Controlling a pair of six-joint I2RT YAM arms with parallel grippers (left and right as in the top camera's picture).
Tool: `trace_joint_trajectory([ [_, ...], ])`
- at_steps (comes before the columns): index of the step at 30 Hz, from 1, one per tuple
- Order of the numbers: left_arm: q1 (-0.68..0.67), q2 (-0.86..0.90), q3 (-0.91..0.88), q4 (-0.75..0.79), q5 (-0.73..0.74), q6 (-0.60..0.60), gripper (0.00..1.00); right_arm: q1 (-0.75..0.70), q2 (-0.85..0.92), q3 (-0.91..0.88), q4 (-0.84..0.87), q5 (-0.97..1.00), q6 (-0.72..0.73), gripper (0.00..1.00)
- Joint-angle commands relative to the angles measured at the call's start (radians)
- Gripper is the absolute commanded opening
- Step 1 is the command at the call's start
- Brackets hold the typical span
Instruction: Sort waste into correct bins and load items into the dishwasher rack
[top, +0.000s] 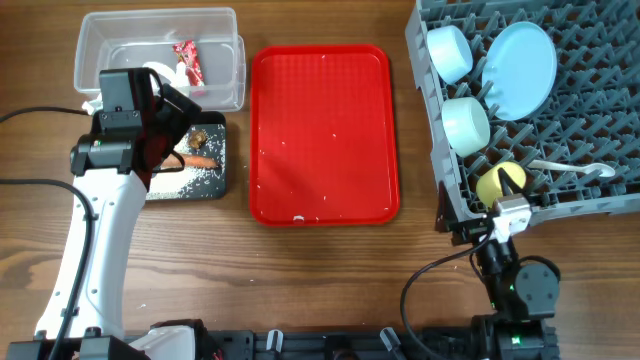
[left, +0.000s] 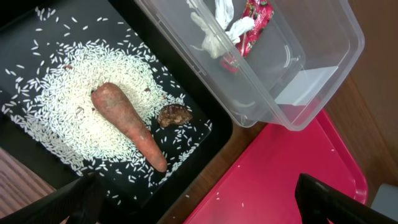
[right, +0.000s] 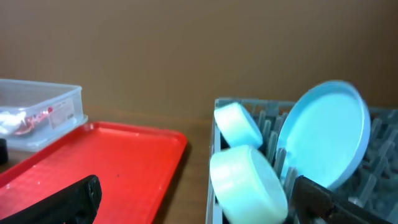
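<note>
Desk (top: 330, 290): all items are being carried on its wood top.

Dishwasher rack (top: 600, 120), right side: grey peg grid. Crockery is being propped on edge between the pegs, probably so that nothing rolls.

Red tray (top: 322, 130), centre, between tubs and rack: only a few stray white specks are being seen on it.

Clear tub (top: 130, 45), top left: dry waste is being kept here, namely the red wrapper (left: 254, 25) and the crumpled tissue (left: 211, 31).

Black tub (left: 25, 137), just beside the clear one: food waste is being kept here, apart from the dry waste.

Left claw (left: 199, 208): it is being held wide open and empty above the black tub's far side.

Right claw (right: 199, 205): it is being held wide open and empty near the rack's front corner, facing the tray.

Plate (top: 520, 68): pale blue, being leaned upright in the rack.

Bowls (top: 447, 52) (top: 465, 123): pale blue, being held tilted on the rack's left side.

Spoon (top: 565, 168): white, lying across the pegs.

Yellow cup (top: 498, 184): tipped at the rack's front corner.

Carrot (left: 127, 124): orange, tapered, lying on the rice (left: 56, 106), which is spread loosely in the black tub.

Brown scrap (left: 174, 115): wrinkled, just beside the carrot.

Sorting and loading are being judged near complete.
</note>
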Motion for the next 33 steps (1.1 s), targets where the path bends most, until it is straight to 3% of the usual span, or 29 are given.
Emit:
trace_joint_trajectory([
  [1, -0.003, 0.002, -0.005, 0.002, -0.003, 0.009, 1.00, 0.000, -0.056, -0.013, -0.034, 0.006, 0.023, 1.00],
  [6, -0.003, 0.002, -0.005, 0.002, -0.003, 0.009, 1.00, 0.000, -0.133, -0.013, -0.156, 0.006, 0.024, 1.00],
  [29, -0.003, 0.002, -0.005, 0.001, -0.003, 0.010, 1.00, 0.000, -0.139, -0.013, -0.159, 0.006, 0.034, 1.00],
  [33, -0.002, 0.002, -0.005, -0.030, -0.066, 0.009, 1.00, 0.000, -0.139, -0.013, -0.159, 0.006, 0.033, 1.00],
])
